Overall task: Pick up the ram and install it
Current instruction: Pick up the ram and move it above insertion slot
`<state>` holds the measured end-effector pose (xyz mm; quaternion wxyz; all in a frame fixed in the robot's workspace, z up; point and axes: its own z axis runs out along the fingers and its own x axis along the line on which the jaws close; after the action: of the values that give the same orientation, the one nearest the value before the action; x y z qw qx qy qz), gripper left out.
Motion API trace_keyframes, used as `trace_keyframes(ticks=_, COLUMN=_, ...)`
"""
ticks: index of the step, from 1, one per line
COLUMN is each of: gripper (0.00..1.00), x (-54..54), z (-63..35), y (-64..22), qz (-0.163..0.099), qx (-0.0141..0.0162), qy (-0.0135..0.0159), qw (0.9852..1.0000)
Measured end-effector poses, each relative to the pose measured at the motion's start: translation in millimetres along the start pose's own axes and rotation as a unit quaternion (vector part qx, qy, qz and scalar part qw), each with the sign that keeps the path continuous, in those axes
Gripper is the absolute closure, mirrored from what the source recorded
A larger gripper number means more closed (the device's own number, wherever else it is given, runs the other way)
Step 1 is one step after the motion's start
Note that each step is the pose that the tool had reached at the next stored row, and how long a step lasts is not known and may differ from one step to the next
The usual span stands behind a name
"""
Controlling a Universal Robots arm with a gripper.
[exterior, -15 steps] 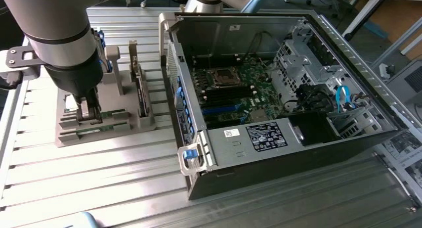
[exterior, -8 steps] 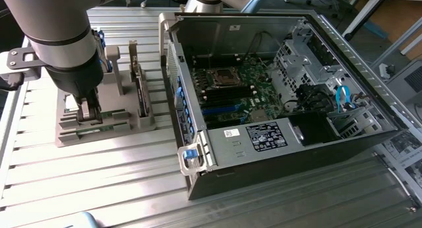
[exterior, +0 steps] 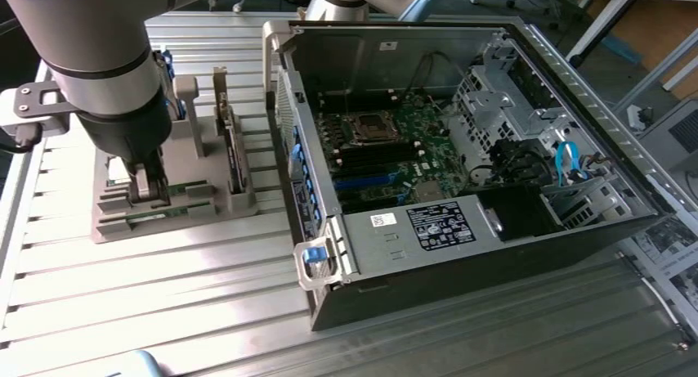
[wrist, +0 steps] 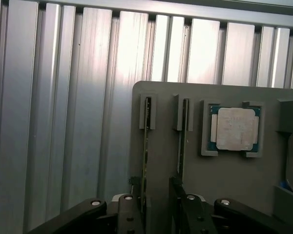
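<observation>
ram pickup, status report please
Gripper open, low over the gray holder. Ram on edge in its slot, between the fingers, not clamped. Second stick close alongside.

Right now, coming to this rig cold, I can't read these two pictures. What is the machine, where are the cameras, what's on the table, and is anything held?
The machine is a single robot arm that ends in a gripper, the part that grasps. The exterior view comes from a camera off the arm, looking down on a ribbed metal table. The wrist view comes from a camera on the arm's wrist, looking past the gripper.

On the table sit an open computer case, with its motherboard exposed, and a grey holder. The holder keeps the ram and a second stick on edge, a square silver CPU chip, and a hard drive standing upright.

The gripper is open, with a finger on either side of the ram. It holds nothing yet.
</observation>
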<state>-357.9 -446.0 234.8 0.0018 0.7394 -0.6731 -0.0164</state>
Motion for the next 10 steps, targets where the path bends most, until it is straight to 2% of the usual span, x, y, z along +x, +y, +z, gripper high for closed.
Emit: trace_keyframes(ticks=10, gripper=0.64, x=2.8, z=3.6, y=0.2, qz=-0.001, qx=0.0, qy=-0.0001, qw=1.0)
